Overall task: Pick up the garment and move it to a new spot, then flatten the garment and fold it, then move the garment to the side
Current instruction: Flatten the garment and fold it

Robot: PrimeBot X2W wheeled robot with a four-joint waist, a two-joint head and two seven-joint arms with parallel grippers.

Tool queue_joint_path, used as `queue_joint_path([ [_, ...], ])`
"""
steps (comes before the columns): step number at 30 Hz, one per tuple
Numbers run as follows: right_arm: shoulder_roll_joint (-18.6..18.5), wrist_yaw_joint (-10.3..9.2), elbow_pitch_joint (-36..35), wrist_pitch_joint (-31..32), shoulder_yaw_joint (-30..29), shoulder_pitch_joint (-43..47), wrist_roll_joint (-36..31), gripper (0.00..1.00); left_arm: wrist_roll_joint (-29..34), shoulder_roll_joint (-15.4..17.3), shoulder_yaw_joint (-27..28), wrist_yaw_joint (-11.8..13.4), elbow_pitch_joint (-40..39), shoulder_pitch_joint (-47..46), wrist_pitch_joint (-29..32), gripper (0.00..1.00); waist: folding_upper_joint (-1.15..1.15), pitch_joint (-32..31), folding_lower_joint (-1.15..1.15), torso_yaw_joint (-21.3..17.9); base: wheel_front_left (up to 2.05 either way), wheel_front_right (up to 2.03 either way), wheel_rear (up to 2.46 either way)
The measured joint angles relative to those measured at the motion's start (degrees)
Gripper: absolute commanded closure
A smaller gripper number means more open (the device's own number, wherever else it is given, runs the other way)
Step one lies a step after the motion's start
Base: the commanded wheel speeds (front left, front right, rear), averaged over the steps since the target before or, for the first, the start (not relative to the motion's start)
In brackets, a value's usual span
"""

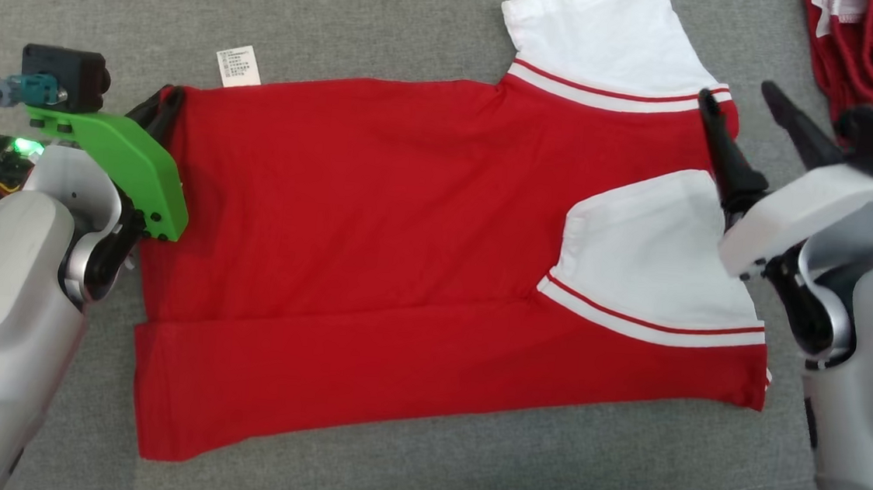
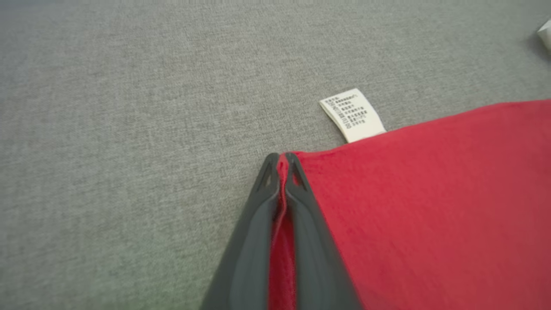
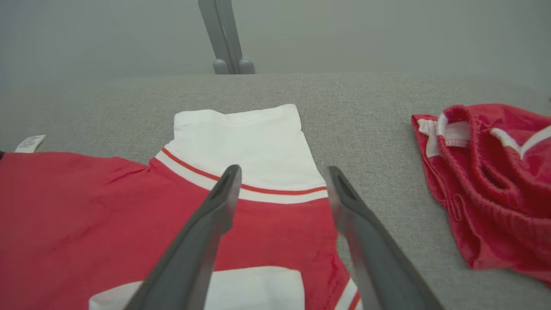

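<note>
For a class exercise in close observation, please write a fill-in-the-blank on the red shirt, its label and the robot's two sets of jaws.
1. The left jaws are shut on a corner of the red fabric T-shirt, whose sleeves are ____.
2. The right jaws stand ____, holding nothing.
3. The small white printed care label lies on the ____ woven fabric surface.

Missing words: white; open; grey.

A white care label (image 2: 353, 114) sticks out from the edge of the red garment (image 2: 430, 206) and lies flat on the grey fabric surface (image 2: 129, 107). It carries several short lines of small dark print, too fine and blurred to read. In the head view the same label is smaller still, its print only faint marks.
</note>
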Motion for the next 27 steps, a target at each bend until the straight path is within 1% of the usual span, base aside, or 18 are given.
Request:
queue_joint_path([
  [4,-1.12,0.0,3.66,1.24,-0.2,-6.49,-0.93,0.0,0.4,-0.6,-0.11,-0.16,-1.48,-0.4,-2.15,1.0,0.0,0.39,0.0,1.2,0.0,0.0,0.0],
  [7,-1.74,0.0,8.35,2.45,-0.45,-11.95,-1.58,0.0,0.82,-1.22,-0.32,-0.57,-3.7,-0.72,-3.64,1.0,0.0,0.82,0.0,2.36,0.0,0.0,0.0],
  [16,-3.87,0.0,26.29,4.97,-2.54,-26.14,-5.86,0.0,2.68,-3.33,-2.27,-0.66,-11.21,-1.9,-6.44,1.0,0.0,3.08,0.0,7.36,0.0,0.0,0.0],
  [23,-4.5,0.0,37.42,4.83,-4.49,-31.92,-8.45,0.0,3.49,-4.67,-3.36,-0.56,-13.92,-2.25,-7.33,1.0,0.0,5.61,0.0,10.73,0.0,0.0,0.0],
  [27,-4.46,0.0,41.4,3.79,-4.5,-33.84,-9.26,0.0,3.5,-4.9,-3.58,-0.53,-14.54,-2.25,-7.76,1.0,0.0,6.69,0.0,11.61,0.0,0.0,0.0],
])
